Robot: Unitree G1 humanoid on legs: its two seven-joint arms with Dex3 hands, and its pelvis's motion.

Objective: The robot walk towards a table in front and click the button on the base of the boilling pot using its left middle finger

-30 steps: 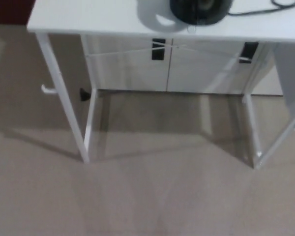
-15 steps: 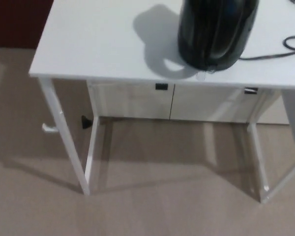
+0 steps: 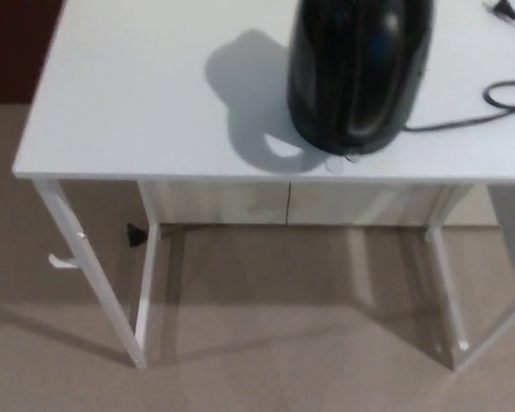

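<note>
Neither of my hands shows, so finger state unknown; upper-centre, the glossy boiling pot [image 3: 360, 73] looks rigid, slippery—press its base only.

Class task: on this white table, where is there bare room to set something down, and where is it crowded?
The table is bare across its left half, from the left edge to the black boiling pot, apart from the pot's shadow. The right side is crowded: the pot stands near the front edge, and its black cord loops behind it to the right.
</note>
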